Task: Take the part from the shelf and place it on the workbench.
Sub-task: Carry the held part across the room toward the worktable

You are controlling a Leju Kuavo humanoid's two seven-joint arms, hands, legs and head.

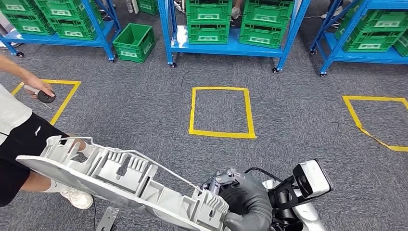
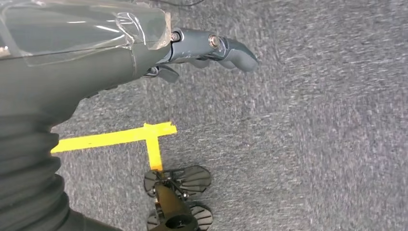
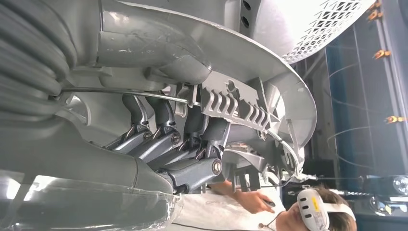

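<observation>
Part (image 1: 122, 180) is off the shelf and in the right hand (image 1: 243, 199): a long grey ribbed casting, carried low across the head view, its free end reaching toward the person (image 1: 19, 139) standing at the robot's left. Pickup looks done, placement is not. No workbench is visible, so I judge we're mid-carry with the walk and set-down left.

Right wrist view: fingers (image 3: 163, 144) are curled round the part's end, tucked in among its ribs and a thin wire bail (image 3: 125, 91), with the thumb on the other side. Grip looks firm, but it holds one end only, so the long overhang could lever on it.

Left hand (image 2: 211, 48) hangs over grey carpet (image 2: 312, 120) holding nothing, fingers loosely curled and slightly apart.

Ahead: blue shelves (image 1: 231, 45) with green crates (image 1: 207, 21), and yellow tape squares (image 1: 221, 111) on the floor.

Hard to make out:
- how much of the part runs below the head view's lower edge
- exact contact of the thumb, hidden by the casting
- the person holds a small dark round object (image 1: 46, 96); can't tell what it is
- part's far end overlaps the person's leg in the head view; touching or just in front, can't tell
</observation>
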